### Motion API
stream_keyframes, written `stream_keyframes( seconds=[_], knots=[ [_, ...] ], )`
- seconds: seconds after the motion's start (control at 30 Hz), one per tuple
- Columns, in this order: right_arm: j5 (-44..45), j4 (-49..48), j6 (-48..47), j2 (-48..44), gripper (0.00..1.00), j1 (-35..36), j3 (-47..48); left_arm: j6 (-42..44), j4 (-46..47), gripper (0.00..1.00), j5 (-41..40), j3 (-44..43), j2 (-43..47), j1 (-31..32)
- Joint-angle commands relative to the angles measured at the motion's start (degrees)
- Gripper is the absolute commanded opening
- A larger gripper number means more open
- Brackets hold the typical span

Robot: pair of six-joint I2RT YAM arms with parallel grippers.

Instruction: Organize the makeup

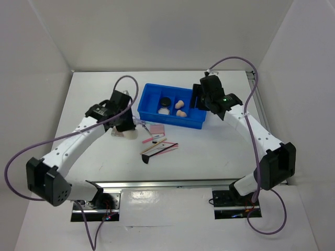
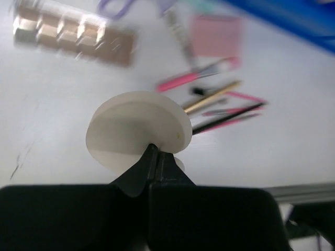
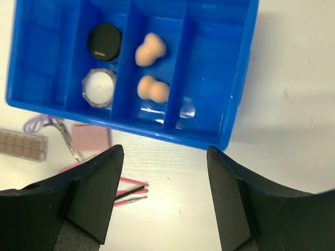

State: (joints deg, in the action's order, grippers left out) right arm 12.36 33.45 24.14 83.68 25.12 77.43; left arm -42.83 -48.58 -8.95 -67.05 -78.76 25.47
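Note:
My left gripper [image 1: 125, 129] is shut on the edge of the cream round puff [image 2: 137, 125] and holds it just above the table, left of the sticks. The brown-pink palette [image 2: 73, 35], the pink square pad [image 1: 156, 129] and a loose pile of thin pink and wooden sticks [image 1: 159, 147] lie in front of the blue tray [image 1: 149, 102]. The tray holds a black round compact [image 3: 104, 42], a white-filled clear jar [image 3: 98, 88] and two peach sponges [image 3: 151, 50]. My right gripper [image 3: 165, 157] is open and empty above the tray's right front corner.
A pair of scissors with purple handles lies by the pink pad. The tray's leftmost and rightmost compartments [image 3: 209, 68] are bare. White walls close off the left, back and right sides of the table.

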Motion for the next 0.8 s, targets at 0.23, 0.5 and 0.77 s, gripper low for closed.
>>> stream_keyframes(
  seconds=[0.23,0.5,0.77],
  knots=[
    [2.93,3.1,1.96,-6.51,0.72,-1.39,-1.49,10.66,18.6,0.0,25.2,-22.14,-10.16,2.12],
    [6.01,3.73,4.34,-15.19,0.72,-2.45,-5.35,8.21,28.35,0.0,36.36,-37.7,-30.12,4.76],
    [7.06,6.8,4.86,-19.61,0.72,-2.98,-7.64,7.32,24.85,0.0,31.1,-52.56,-47.35,7.92]
  ],
)
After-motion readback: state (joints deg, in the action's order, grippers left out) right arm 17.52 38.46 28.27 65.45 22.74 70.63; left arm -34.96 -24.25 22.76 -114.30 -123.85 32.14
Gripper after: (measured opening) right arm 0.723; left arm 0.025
